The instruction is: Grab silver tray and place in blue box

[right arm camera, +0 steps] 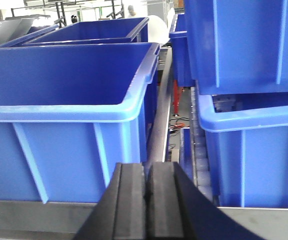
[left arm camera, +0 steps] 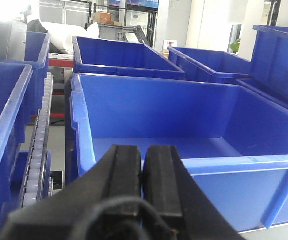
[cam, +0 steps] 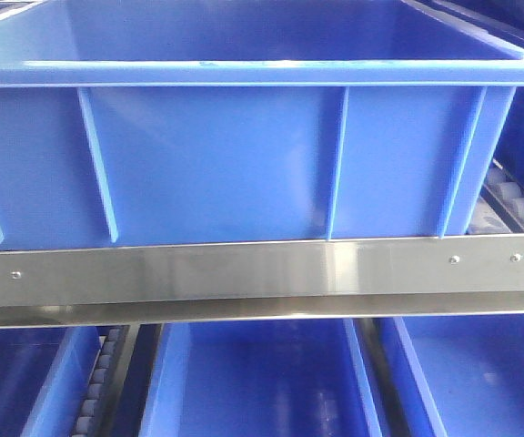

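Observation:
The blue box (cam: 216, 155) fills the front view, a deep ribbed crate with a thick rim, resting behind a steel rail. It also shows in the left wrist view (left arm camera: 184, 120), open and with nothing visible inside, and in the right wrist view (right arm camera: 69, 100). The silver tray is out of view in every frame. My left gripper (left arm camera: 143, 152) is shut and empty, level with the box's near rim. My right gripper (right arm camera: 146, 167) is shut and empty, in front of the box's right corner.
A steel shelf rail (cam: 262, 273) runs below the box. More blue crates stand behind (left arm camera: 124, 55), to the right (right arm camera: 254, 150) and on the lower shelf (cam: 262, 382). Roller tracks (left arm camera: 36, 150) run between crate lanes.

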You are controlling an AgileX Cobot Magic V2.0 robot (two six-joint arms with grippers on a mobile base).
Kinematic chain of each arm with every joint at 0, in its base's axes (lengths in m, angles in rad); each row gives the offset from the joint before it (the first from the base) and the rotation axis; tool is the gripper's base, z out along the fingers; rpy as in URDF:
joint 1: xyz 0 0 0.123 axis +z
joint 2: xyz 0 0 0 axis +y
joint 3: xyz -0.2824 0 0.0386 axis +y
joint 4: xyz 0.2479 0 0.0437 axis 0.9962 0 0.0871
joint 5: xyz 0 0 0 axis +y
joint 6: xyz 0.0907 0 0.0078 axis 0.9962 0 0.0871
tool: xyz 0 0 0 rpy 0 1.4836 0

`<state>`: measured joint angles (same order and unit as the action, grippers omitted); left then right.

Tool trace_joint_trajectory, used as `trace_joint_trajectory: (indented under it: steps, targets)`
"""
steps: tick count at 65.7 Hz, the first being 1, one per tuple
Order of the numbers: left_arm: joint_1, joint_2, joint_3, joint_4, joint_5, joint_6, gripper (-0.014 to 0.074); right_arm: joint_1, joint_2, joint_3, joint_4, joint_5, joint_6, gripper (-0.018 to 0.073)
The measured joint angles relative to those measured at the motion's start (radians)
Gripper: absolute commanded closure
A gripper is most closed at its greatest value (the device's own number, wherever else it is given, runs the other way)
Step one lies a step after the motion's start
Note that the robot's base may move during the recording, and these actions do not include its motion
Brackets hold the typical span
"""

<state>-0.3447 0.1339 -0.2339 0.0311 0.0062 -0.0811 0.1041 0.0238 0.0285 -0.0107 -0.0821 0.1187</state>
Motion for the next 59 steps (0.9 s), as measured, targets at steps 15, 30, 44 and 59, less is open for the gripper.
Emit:
trace_joint_trajectory:
  steps: [15,30,44,59]
  targets:
    - [0.000,0.000,0.000,0.000,0.000,0.000,0.0602,-0.009,-0.034,0.000,0.000,0.022,-0.002,0.0506]
    - [0.000,0.000,0.000,0.000,0.000,0.002,0.0602,-0.009,-0.034,0.000,0.000,0.027,-0.005,0.0506]
    - [0.000,0.000,0.000,0.000,0.000,0.002,0.0602,-0.009,-0.034,0.000,0.000,0.028,-0.005,0.0506]
    - [0.000,0.000,0.001,0.000,0.000,0.002,0.0603,-0.009,-0.034,0.000,0.000,0.028,-0.005,0.0506]
